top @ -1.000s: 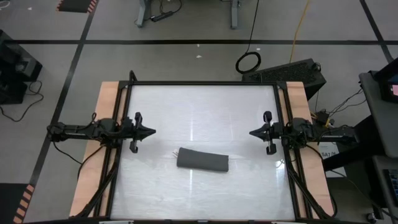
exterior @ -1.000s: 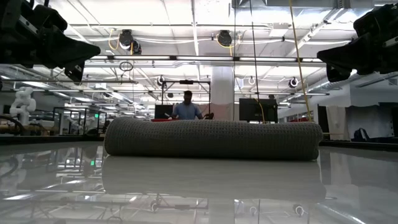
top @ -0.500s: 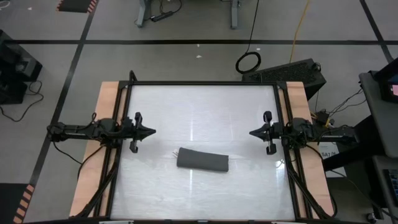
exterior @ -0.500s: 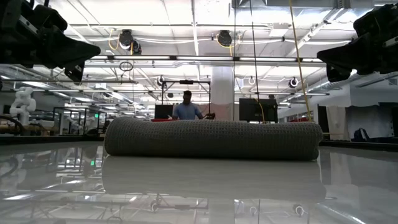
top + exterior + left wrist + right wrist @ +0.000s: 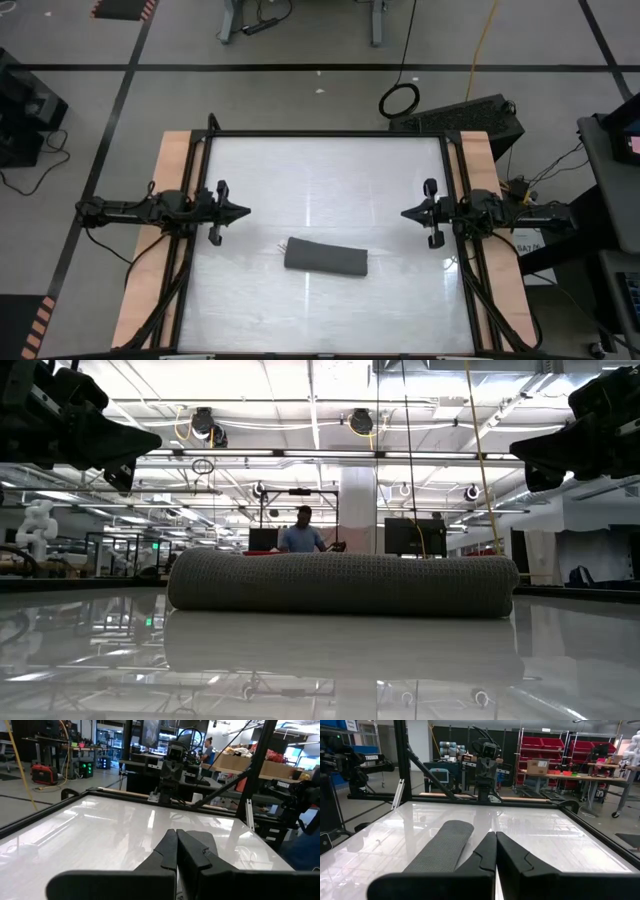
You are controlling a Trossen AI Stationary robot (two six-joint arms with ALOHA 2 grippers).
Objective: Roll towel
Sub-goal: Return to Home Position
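Note:
The dark grey towel [image 5: 326,258] lies rolled into a tight log on the white table, a little toward the near edge; its underside rests on the tabletop [image 5: 340,582]. The roll also shows in the right wrist view [image 5: 441,845] and partly behind the fingers in the left wrist view [image 5: 206,840]. My left gripper [image 5: 246,212] hovers shut at the table's left side, pointing level toward the centre, apart from the towel. My right gripper [image 5: 404,214] hovers shut at the right side, also level and apart from it.
A black frame [image 5: 325,134] borders the glossy white tabletop, with wooden strips [image 5: 170,230] along both sides. Beyond the table stand racks, benches and equipment; a person [image 5: 302,532] is far off in the room behind.

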